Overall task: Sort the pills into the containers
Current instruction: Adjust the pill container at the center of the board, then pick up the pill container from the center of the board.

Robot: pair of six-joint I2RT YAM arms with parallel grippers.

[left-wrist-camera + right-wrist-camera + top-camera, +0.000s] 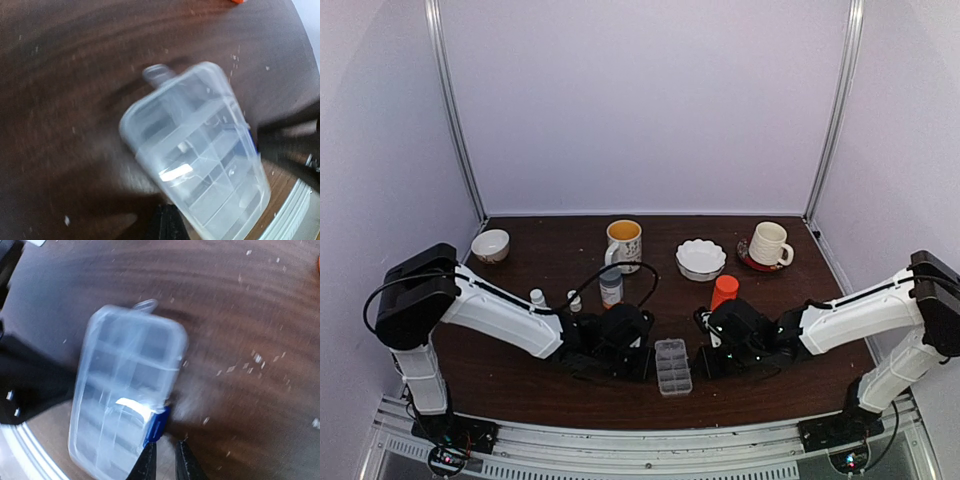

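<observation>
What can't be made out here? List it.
- Pill box contents: blurred in both wrist views, too small from above.
- Left end effector: fingers mostly cut off by left wrist view's bottom edge.
- Right end effector: hold unclear, all but the fingertips cut off by right wrist view's bottom edge.

The left arm (500,315) and right arm (850,315) each extended inward from the outer sides, their upper links raised and their white forearms sloping down toward the middle. The left tool (625,350) pointed right, its fingers pressed together. The right tool (718,352) pointed left. Its two dark fingertips (149,460) stood a narrow gap apart with nothing between them.
</observation>
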